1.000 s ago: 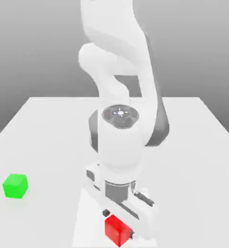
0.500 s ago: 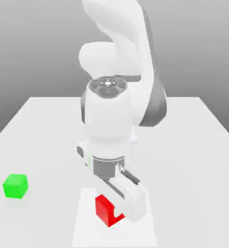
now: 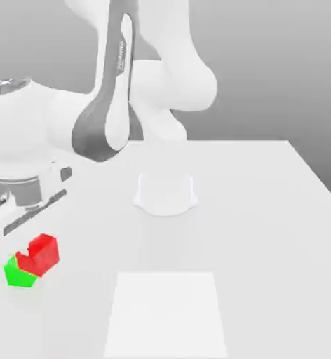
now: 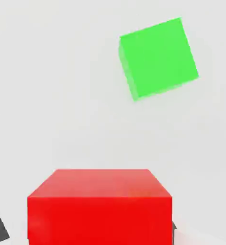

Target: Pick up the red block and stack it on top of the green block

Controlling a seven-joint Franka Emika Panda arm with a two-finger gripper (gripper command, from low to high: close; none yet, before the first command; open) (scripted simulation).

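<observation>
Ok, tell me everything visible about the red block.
The red block is a small glossy cube with plain faces. In the exterior view it hangs tilted, overlapping the green block. In the hand view it sits close under the camera, with the green block apart from it on the white table.

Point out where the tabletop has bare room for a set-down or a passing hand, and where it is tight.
Bare room: the table between the arm's base and the exterior view's right edge, and around the pale square patch at the near edge. Crowded: the exterior view's left near corner, where the gripper carries the red block over the green block.
</observation>
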